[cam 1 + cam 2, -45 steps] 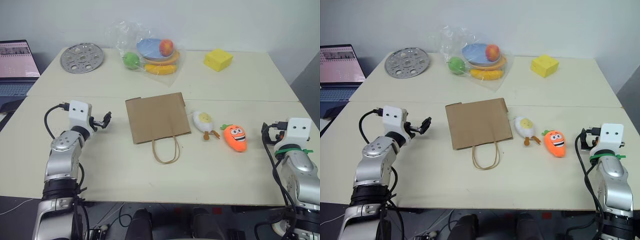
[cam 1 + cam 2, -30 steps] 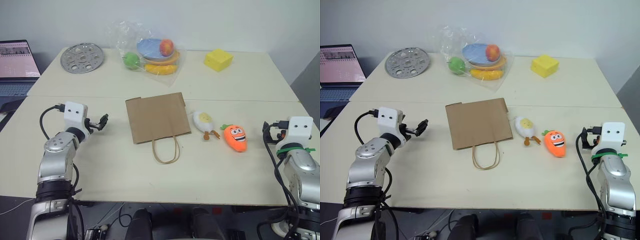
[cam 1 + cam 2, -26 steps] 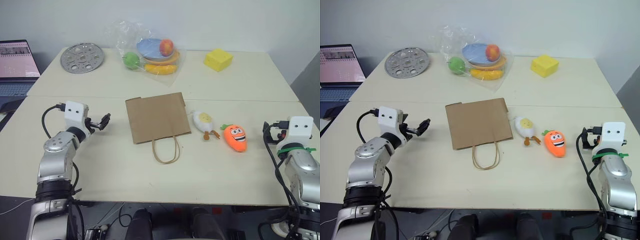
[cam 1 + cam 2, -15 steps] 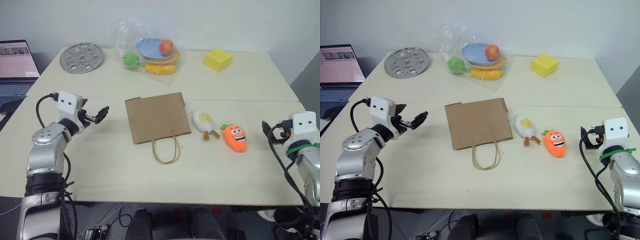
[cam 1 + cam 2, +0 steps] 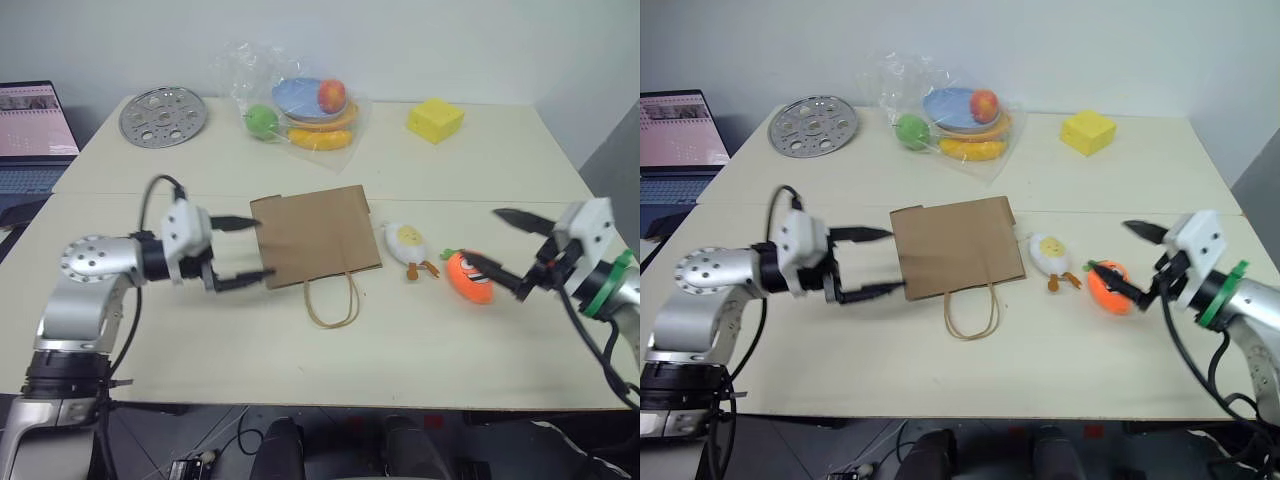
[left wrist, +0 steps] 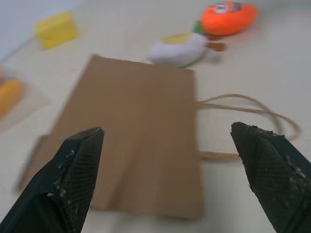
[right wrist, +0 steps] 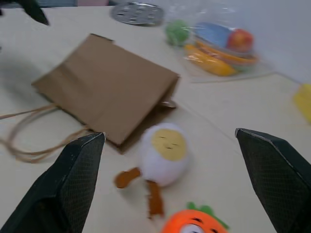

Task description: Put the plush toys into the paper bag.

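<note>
The brown paper bag (image 5: 315, 235) lies flat at the table's middle, its twine handles (image 5: 331, 300) toward the near edge. To its right lie the plush toys: a white egg (image 5: 407, 240) and an orange carrot (image 5: 470, 275). My left gripper (image 5: 250, 250) is open and points right, its fingertips bracketing the bag's left edge just above it. My right gripper (image 5: 484, 236) is open and points left, one finger over the carrot. The left wrist view looks across the bag (image 6: 141, 131) to both toys. In the right wrist view are the egg (image 7: 163, 153) and the carrot's top (image 7: 194, 225).
At the back of the table sit a clear plastic bag (image 5: 300, 105) of toy fruit and plates, a perforated metal disc (image 5: 163, 116) and a yellow foam block (image 5: 435, 119). A laptop (image 5: 35, 125) stands off the far left edge.
Both arms have swung inward. The left gripper turned right and reached the bag's left edge. The right gripper turned left and came over the carrot. Both stayed open.
</note>
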Action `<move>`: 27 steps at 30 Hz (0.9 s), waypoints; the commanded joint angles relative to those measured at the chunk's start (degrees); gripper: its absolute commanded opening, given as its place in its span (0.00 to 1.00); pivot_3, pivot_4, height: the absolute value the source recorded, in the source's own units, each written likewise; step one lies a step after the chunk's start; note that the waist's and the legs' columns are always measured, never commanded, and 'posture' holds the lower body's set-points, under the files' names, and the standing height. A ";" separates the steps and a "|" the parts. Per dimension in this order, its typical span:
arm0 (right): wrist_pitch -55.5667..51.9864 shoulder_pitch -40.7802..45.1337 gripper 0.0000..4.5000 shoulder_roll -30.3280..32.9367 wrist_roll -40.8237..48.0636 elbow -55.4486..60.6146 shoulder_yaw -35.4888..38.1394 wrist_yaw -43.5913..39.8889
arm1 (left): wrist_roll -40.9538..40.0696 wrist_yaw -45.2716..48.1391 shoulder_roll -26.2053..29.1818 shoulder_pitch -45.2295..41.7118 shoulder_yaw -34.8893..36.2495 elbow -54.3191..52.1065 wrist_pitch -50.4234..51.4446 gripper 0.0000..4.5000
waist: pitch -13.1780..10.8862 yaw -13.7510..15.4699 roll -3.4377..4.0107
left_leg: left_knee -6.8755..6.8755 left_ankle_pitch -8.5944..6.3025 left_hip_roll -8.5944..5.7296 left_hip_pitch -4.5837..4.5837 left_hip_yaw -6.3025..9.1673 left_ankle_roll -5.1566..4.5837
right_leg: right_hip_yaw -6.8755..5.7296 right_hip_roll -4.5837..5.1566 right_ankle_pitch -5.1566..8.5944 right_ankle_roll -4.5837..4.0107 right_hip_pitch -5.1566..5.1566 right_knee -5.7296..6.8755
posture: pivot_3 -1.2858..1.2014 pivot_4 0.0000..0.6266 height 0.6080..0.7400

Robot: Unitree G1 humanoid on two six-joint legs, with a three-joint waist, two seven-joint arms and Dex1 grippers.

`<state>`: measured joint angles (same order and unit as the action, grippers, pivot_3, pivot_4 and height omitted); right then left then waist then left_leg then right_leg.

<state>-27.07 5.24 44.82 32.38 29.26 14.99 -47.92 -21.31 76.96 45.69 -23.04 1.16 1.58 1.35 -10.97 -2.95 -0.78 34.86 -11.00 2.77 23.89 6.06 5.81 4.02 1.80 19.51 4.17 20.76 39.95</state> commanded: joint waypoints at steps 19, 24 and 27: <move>5.28 -8.23 1.00 1.16 0.70 18.43 -2.58 -1.98 | 11.39 2.68 -13.91 -6.67 -11.44 22.93 -29.97 0.99 | 0.00 0.64 -0.04 | 0.05 0.00 -0.01 -0.08 0.07 0.00 | -0.05 -0.01 0.00 0.00 -0.16 -0.08 | 0.52 0.24 1.00; 4.73 -8.23 1.00 1.16 0.48 17.04 -2.11 -0.41 | 10.29 3.06 -14.87 -7.07 -11.11 23.79 -29.56 0.86 | 0.00 0.65 -0.04 | 0.07 0.00 -0.01 -0.11 0.12 0.00 | -0.10 -0.02 0.00 0.00 -0.24 -0.08 | 0.52 0.24 1.00; 6.70 -8.91 1.00 1.66 -1.52 16.21 -2.54 -1.18 | 9.50 2.64 -15.58 -7.66 -10.98 23.28 -28.03 0.67 | 0.00 0.76 -0.04 | 0.07 0.00 -0.01 -0.10 0.13 0.00 | -0.11 -0.01 0.00 0.01 -0.25 -0.08 | 0.52 0.24 1.00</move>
<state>-22.10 -3.58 46.07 31.40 44.74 11.40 -48.68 -10.43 80.36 30.34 -29.80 -10.81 25.82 -26.75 -10.97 -2.18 -0.82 34.93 -11.00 2.76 23.78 6.19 5.81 3.90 1.79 19.51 4.18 20.51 39.87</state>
